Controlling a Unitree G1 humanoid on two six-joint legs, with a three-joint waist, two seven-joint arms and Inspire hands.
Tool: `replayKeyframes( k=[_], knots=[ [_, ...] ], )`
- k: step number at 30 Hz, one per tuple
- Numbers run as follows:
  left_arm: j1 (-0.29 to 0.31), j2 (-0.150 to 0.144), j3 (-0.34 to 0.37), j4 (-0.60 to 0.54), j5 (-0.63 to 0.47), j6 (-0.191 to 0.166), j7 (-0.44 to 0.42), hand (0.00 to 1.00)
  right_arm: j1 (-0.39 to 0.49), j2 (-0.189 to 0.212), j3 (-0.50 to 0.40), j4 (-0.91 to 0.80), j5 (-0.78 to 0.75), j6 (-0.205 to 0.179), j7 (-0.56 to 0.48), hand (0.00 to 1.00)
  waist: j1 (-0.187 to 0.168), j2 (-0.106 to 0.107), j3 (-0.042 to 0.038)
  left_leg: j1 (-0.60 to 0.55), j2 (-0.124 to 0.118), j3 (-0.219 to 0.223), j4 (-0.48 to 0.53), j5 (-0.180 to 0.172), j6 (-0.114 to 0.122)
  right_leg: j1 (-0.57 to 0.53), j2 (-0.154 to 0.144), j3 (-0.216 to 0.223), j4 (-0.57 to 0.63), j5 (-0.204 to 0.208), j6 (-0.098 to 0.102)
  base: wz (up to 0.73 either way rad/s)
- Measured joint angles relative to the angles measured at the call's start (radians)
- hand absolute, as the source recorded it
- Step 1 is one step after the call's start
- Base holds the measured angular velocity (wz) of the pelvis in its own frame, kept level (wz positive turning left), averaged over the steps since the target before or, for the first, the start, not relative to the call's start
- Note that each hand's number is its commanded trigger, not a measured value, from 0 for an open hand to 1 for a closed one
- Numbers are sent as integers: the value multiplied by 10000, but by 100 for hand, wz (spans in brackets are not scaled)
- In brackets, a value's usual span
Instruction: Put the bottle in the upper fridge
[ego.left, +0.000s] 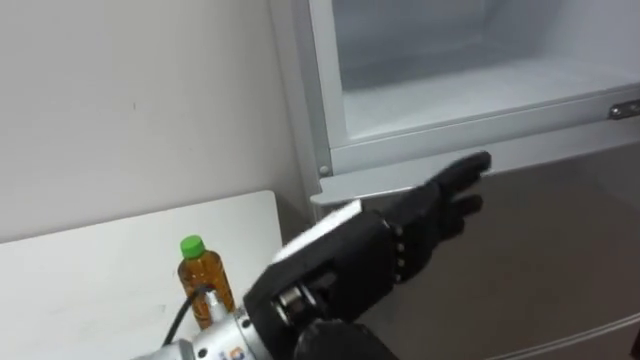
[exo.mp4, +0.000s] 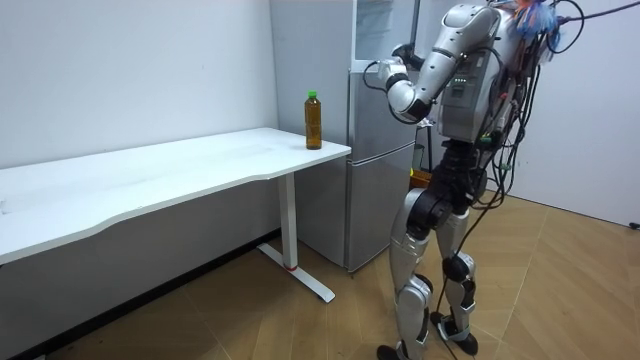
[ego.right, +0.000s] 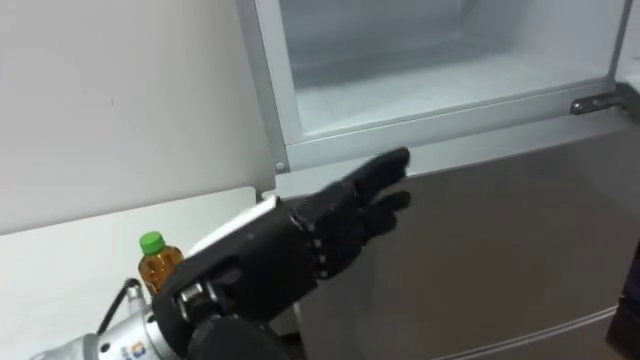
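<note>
Left eye view: the left robot hand (ego.left: 400, 235) is held straight-fingered and empty before the fridge (ego.left: 560, 230) — the bottle (ego.left: 200, 277), judged light, rigid and slick, is best gripped mid-body.

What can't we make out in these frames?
- Base of the bottle: eye views, hidden behind the wrist of the left hand.
- Top of the upper compartment: eye views, cut off by the upper edge.
- Label on the bottle: room view, too small.
</note>
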Motion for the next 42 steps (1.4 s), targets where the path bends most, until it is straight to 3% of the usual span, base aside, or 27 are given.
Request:
replayKeyframes(
  k=[3,8,12,15,20,22,26,28,35,39,42],
  knots=[
    [0,-19,887,-513,160,-298,284,0,195,37,-210,-2,-18,-73,-22,0,352,-46,-23,26,-1,7,-3,0,0,22,1,14,-16,0,-1,0],
    [163,-27,2183,-1040,488,-719,1519,0,523,316,-642,26,43,-241,-284,0,716,-245,-22,151,0,13,0,-5,-8,160,3,0,-41,-34,-9,0],
    [550,-135,3544,-1156,988,-1313,2597,0,811,480,-1085,-113,23,-491,-400,0,985,-267,-36,169,-2,33,-2,-7,-9,172,-5,-8,-29,-35,-10,1],
    [1121,-184,4359,-1148,1821,-1715,3422,0,847,542,-1240,-102,-73,-507,-585,0,1163,-257,-46,156,-2,-21,-4,-12,-15,178,1,-43,-24,-36,-8,3],
    [1975,-237,5277,-1107,2035,-1814,4551,0,1074,543,-1473,-171,55,-571,-580,0,1503,-233,-82,53,-30,-200,26,-34,-28,171,7,-216,-29,-42,0,10],
    [2434,-323,5626,-749,2059,-2221,5318,0,1201,544,-1524,-227,67,-576,-583,0,1625,-225,-96,99,-33,-201,6,-35,-29,214,4,-228,-13,-42,0,0],
    [3151,-684,5740,25,2021,-2265,6321,0,1341,561,-1553,-363,176,-568,-686,0,1766,-186,-87,155,-34,-282,3,-58,-48,314,16,-319,-19,-44,2,5],
    [3473,-714,5783,703,2021,-2281,6834,0,1395,572,-1551,-427,243,-561,-785,0,1787,-249,-44,141,-34,-357,13,-61,-53,338,24,-391,-14,-45,3,8],
    [4737,-757,5783,2955,1753,-2321,7717,0,1477,570,-1626,-520,290,-345,-766,0,1716,-322,-47,125,-63,-426,14,-62,-52,394,4,-507,-44,-48,4,3],
    [5554,-769,5355,5519,1011,-2315,8075,0,1490,542,-1766,-525,308,-345,-770,0,1725,-345,-50,262,-59,-435,4,-99,-63,518,5,-556,-45,-56,17,0],
    [5749,-889,4978,7586,551,-2315,8200,0,1551,539,-1765,-522,288,-352,-764,0,1775,-420,-41,330,-39,-430,-36,-112,-75,531,17,-529,-11,-56,17,-1]
  ],
)
